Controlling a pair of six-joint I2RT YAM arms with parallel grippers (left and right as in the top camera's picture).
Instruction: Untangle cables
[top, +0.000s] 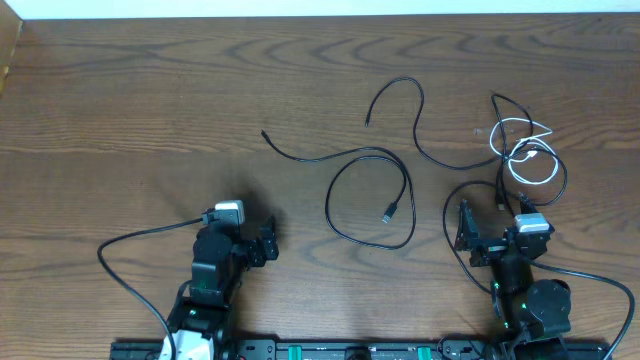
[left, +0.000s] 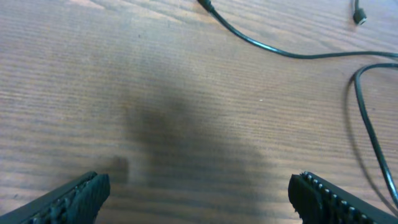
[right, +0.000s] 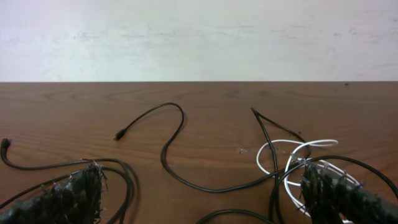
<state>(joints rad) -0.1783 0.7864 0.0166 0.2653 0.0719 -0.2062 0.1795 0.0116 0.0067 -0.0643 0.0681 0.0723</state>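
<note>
Progress check on the untangling job: hardly any of it looked done at this point. Both tools were released, the left gripper (left: 199, 186) hanging over bare brown wooden table (top: 120, 100) with its jaws spread wide and nothing between them, and the right gripper (right: 202, 186) just as wide and just as empty. One thin black looped cable (top: 329, 200) lay ahead of the left gripper and off to its right, in the space between the two arms. As far as I could tell it crossed only itself, so I'd call that one free. A second thin black wavy cable (top: 418, 110) ran from ahead of the right gripper, to its left, into the real mess: the thin white coiled cable (top: 520, 124) bundled up with black ones, just ahead of the right gripper. My guess was that this clump was basically the whole job left, and nothing had been gripped yet.
</note>
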